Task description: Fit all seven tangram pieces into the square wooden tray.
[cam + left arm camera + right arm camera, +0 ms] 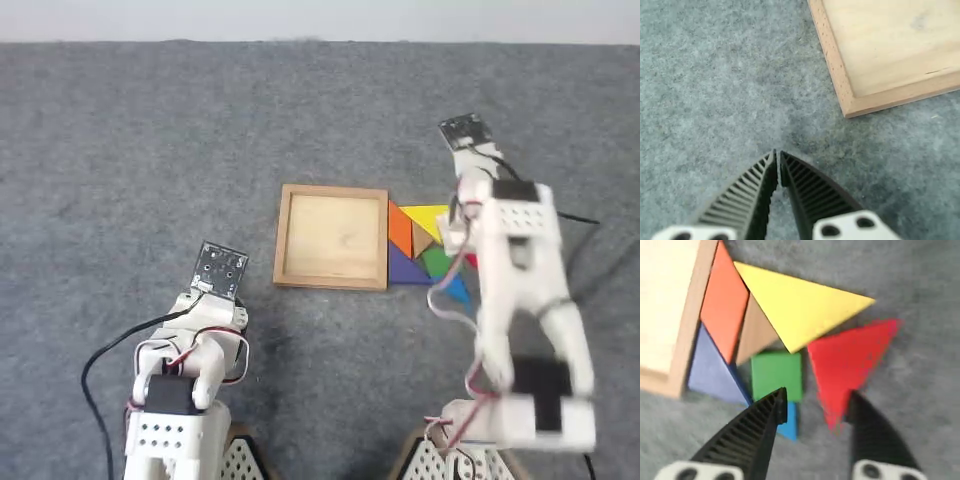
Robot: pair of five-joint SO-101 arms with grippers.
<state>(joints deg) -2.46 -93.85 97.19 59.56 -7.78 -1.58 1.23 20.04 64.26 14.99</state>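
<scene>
The square wooden tray (335, 237) lies mid-table with its floor bare; one corner of the tray (850, 102) lies just beyond my left gripper (778, 156), which is shut on nothing low over the carpet. Seven pieces lie against the tray's right side: orange (724, 302), yellow triangle (795, 302), wood-coloured triangle (756, 335), green square (776, 374), purple triangle (712, 372), blue piece (788, 424) and red triangle (845, 360). My right gripper (818, 401) hangs open above them, one finger by the green square, the other by the red triangle.
Grey carpet covers the whole table (150, 150). The right arm (515, 270) stretches over the pieces and hides some of them in the high view. The left arm (185, 380) sits at the front left, with a black cable (100, 360) beside it.
</scene>
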